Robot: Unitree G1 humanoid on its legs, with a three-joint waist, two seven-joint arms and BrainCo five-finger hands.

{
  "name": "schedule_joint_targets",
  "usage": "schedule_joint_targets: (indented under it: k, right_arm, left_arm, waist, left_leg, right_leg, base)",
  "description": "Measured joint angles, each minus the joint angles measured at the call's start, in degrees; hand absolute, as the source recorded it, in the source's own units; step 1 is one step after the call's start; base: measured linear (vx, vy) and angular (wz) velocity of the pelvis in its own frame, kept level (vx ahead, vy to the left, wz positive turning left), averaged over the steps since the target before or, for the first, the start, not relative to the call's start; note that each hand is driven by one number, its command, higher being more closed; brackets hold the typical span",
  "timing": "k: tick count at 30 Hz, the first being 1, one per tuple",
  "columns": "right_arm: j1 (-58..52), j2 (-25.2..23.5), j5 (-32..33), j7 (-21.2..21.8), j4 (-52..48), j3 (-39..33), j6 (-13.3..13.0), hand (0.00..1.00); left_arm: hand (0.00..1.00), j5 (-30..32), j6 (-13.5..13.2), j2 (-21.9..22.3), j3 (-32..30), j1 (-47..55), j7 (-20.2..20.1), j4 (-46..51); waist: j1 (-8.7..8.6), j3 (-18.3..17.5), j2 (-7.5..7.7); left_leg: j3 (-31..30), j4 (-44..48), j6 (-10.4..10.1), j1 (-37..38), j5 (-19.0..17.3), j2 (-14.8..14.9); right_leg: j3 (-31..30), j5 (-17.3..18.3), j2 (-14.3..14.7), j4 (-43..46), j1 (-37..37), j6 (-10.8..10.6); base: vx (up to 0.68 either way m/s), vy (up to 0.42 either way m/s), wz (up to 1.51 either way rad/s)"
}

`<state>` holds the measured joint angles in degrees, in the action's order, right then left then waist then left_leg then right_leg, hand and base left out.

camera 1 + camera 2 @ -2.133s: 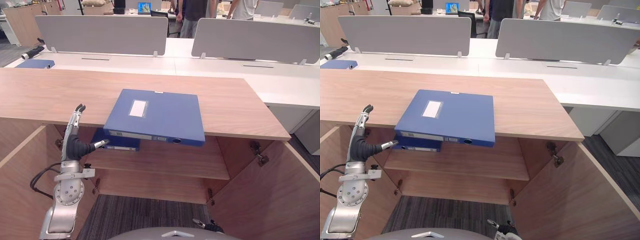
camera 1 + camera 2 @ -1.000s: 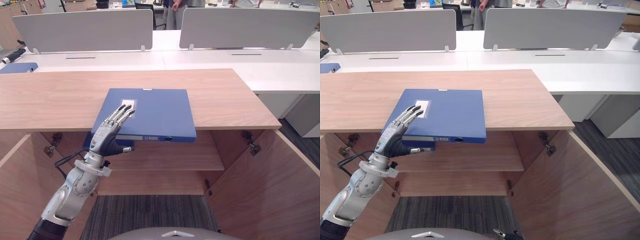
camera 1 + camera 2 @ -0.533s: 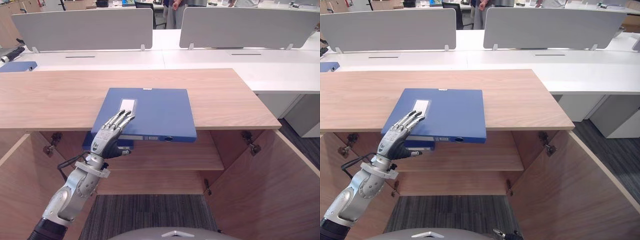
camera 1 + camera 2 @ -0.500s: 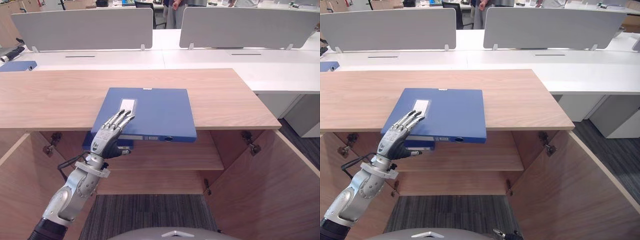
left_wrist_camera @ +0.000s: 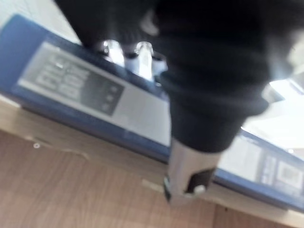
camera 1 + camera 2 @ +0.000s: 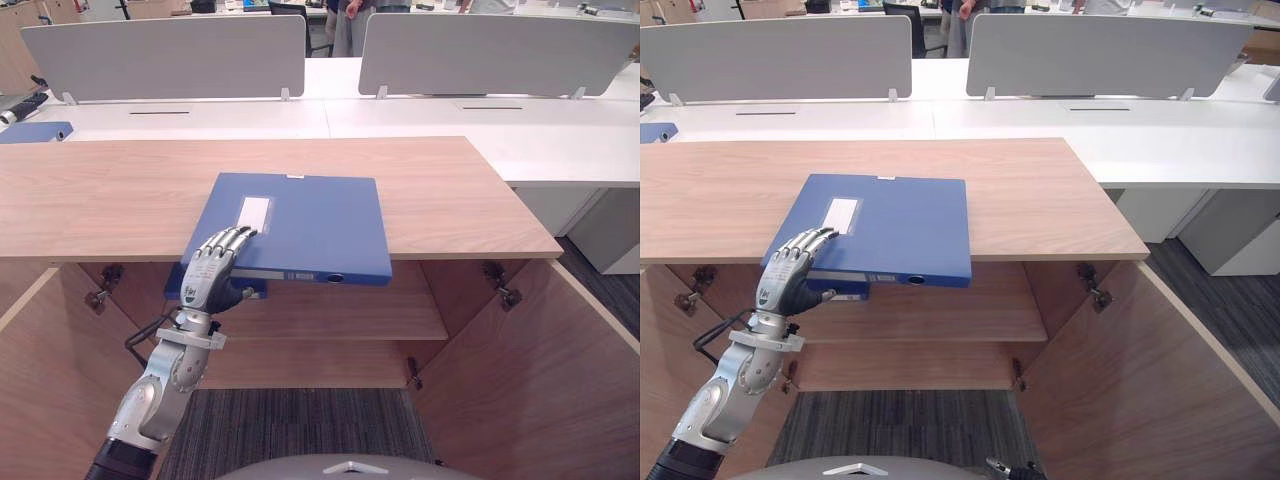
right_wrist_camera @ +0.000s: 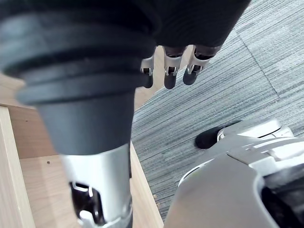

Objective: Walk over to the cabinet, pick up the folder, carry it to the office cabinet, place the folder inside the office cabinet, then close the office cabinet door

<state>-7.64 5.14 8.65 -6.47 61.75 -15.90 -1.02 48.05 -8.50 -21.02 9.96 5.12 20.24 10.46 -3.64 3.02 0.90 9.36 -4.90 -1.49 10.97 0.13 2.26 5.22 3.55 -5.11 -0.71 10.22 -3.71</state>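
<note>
Bare shelf (image 6: 350, 318) beside lower folder (image 6: 256, 290)

Wooden surface (image 6: 440, 190): one blue folder (image 6: 310, 225) lies flat on it, its near edge overhanging the front, right under the left robot hand (image 6: 212, 272). Shelf (image 6: 340, 318) below the hand holds a second folder (image 6: 855, 291). White surface (image 6: 450, 125) well beyond the hand carries a third folder (image 6: 35, 131).

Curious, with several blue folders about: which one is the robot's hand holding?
The large folder on the cabinet top, its corner gripped by the left hand; the others lie on the shelf below and the far desk.
</note>
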Motion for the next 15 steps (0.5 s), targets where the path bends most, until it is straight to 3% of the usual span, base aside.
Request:
schedule_joint_targets:
  k: [15]
  right_arm:
    - [0.0, -0.1, 0.7, 0.0, 0.0, 0.0, 0.0, 0.0]
  left_arm:
    - [1.0, 1.8, 0.6, 2.4, -2.7, -1.3, 2.4, -0.5]
  waist:
    - [-0.46, -0.1, 0.0]
  left_leg:
    - [0.4, 0.0, 0.0, -0.3, 0.0, 0.0]
  right_leg:
    - [-0.5, -0.8, 0.1, -0.7, 0.0, -0.2]
  base:
    - [0.0, 0.0, -0.01]
